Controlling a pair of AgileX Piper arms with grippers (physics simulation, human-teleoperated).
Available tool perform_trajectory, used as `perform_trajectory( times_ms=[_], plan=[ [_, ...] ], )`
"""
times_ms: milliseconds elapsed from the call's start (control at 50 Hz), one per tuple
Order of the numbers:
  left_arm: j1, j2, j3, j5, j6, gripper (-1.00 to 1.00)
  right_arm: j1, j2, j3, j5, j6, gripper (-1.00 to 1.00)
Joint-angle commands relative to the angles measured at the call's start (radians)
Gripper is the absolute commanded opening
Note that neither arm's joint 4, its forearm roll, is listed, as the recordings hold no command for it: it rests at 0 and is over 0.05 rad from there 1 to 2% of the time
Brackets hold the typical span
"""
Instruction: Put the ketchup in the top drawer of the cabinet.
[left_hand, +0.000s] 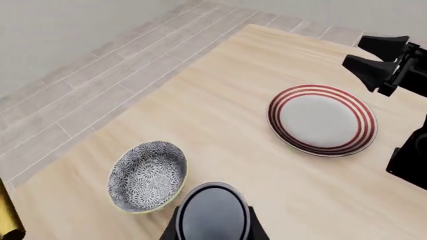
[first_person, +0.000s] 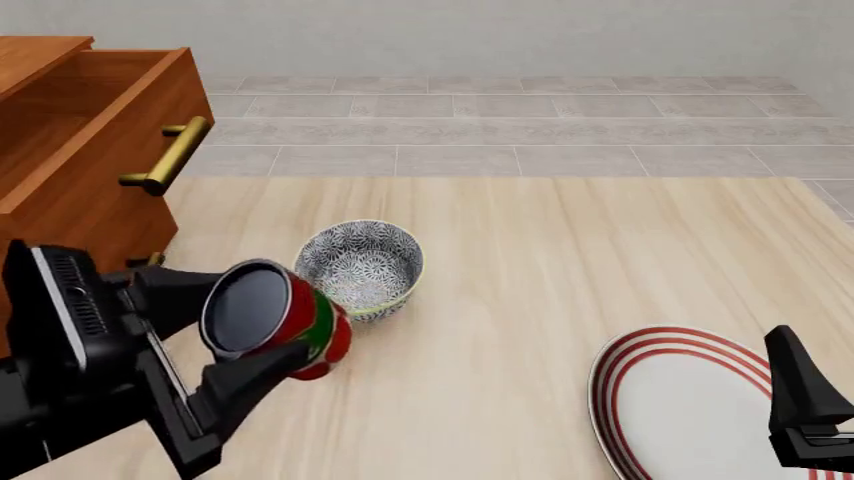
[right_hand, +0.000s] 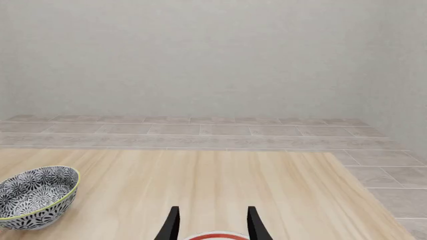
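My left gripper is shut on the ketchup, a red and green can held tilted above the table with its dark grey lid towards the front camera. The lid fills the near part of the left wrist view between the fingers. The cabinet stands at the far left. Its top drawer is pulled out, with its brass handle up and to the left of the can. My right gripper is open and empty over a striped plate; the right wrist view shows its fingers apart.
A grey patterned bowl sits on the table just behind and right of the can, and shows in both wrist views. A white plate with red rings lies at the front right. The lower drawer's handle peeks out.
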Motion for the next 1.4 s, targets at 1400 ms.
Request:
perform_trajectory(
  times_ms=[1400],
  plan=[
    [0.482,-0.033,-0.861,0.910,0.057,-1.00,0.000,0.000,0.000,0.000,0.000,1.00]
  ],
)
